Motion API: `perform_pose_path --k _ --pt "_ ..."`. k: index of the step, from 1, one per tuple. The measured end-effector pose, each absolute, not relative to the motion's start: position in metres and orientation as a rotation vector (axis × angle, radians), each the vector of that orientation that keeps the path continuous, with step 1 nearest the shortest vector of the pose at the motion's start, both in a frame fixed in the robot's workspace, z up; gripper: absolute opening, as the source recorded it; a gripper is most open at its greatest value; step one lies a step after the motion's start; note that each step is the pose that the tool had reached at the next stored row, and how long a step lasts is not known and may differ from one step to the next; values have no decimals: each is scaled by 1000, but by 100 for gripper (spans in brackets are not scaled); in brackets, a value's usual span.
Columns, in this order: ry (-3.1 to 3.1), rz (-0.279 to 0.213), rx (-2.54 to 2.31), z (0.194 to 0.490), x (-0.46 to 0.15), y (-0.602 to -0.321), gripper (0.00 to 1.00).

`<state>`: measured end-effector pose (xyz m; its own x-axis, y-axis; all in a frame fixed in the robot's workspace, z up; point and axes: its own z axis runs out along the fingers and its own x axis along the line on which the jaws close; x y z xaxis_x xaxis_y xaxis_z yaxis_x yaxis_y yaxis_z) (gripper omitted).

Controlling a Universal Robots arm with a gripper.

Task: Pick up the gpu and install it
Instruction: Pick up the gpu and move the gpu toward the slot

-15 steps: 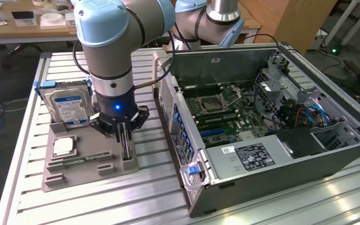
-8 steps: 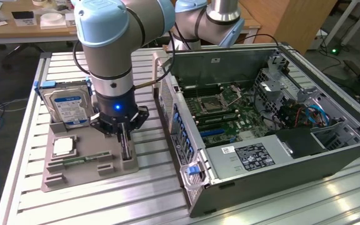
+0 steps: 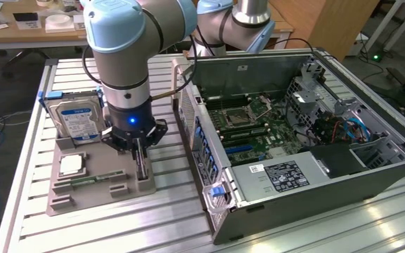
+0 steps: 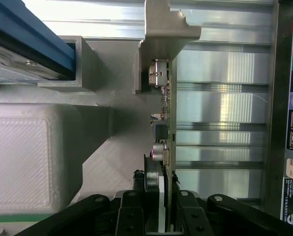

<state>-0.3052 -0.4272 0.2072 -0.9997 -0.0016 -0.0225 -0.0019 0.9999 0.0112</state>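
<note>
The open computer case [image 3: 308, 132] lies on the slatted surface [image 3: 153, 226] at the exterior view's right. Beside it the grey parts tray [image 3: 83, 197] carries the hard drive [image 3: 79, 118] and the gpu [image 3: 143, 168], which stands on edge in its slots. The jaws are down over that card and, in the wrist view, closed on its upper edge with one finger on each face. A straight vertical pull looks best, keeping the card in line with the tray's end slot [image 4: 161, 34] so it neither binds nor tilts.
</note>
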Motion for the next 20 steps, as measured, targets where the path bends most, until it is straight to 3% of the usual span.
perform_pose_path --k 20 --pt "3119 25 -4 283 -306 -427 28"
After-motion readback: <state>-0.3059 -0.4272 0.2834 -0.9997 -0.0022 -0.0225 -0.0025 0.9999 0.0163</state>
